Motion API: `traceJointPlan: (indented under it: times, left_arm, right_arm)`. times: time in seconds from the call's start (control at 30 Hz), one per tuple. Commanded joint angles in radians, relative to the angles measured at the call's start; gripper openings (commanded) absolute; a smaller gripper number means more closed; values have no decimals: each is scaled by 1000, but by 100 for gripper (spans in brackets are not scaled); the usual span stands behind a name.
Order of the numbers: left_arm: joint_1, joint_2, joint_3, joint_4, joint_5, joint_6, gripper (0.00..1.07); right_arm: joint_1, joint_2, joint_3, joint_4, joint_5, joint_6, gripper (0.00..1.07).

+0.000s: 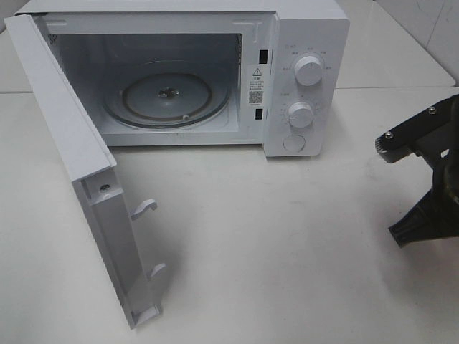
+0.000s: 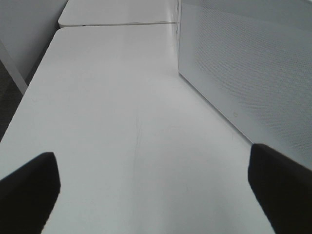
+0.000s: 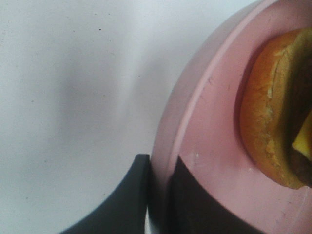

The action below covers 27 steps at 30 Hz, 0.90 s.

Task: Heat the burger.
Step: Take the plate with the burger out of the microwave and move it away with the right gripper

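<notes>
Step in hand, as I read it: getting the plated burger over to the microwave, whose door hangs wide open w/ the glass turntable bare inside.

Right gripper: jaws nearly together, clamped on the rim of the pink plate, one finger under the rim, one on top. The burger sits on the plate just beyond the fingertips, inboard of the rim, not touched by the gripper. Only the bun edge, a dark patty sliver & a bit of yellow show in the right wrist view; rest is cropped. In the high view a bit of the plate shows below the gripper, but not the burger; part of the right arm is in frame at the far edge, well apart from the microwave. Can't tell whether the plate is lifted or resting on the worktop.

Left gripper: jaws wide apart, nothing between them, over bare worktop, w/ the microwave's perforated side wall ahead & to one side.

Next move prob calls for: carry plate level across the worktop toward the cavity, clear the door's latch hooks, slide in low & set it centred on the turntable. Grip is on the rim only, so plate could tip or slip if swung fast; keep it slow & flat. After that: release, back out, shut door, turn a knob.
</notes>
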Motion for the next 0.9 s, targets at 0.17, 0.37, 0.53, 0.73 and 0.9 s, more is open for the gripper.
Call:
traceJointPlan:
  times: [0.17, 0.37, 0.53, 0.73, 0.9]
  left_arm:
    - [4, -21, 4, 1, -8, -3, 101]
    - [4, -21, 4, 1, -8, -3, 101]
    - [4, -21, 4, 1, -8, -3, 101]
    - [4, -21, 4, 1, -8, -3, 101]
    - [4, -21, 4, 1, -8, -3, 101]
  right_arm:
    - [-71, 114, -51, -62, 28, 36, 6]
    - [-117, 188, -51, -61, -39, 92, 7]
    - [-143, 243, -51, -68, -79, 114, 8]
    - [-147, 310, -51, -95, -97, 167, 8]
    - [-147, 359, -51, -98, -132, 209, 8]
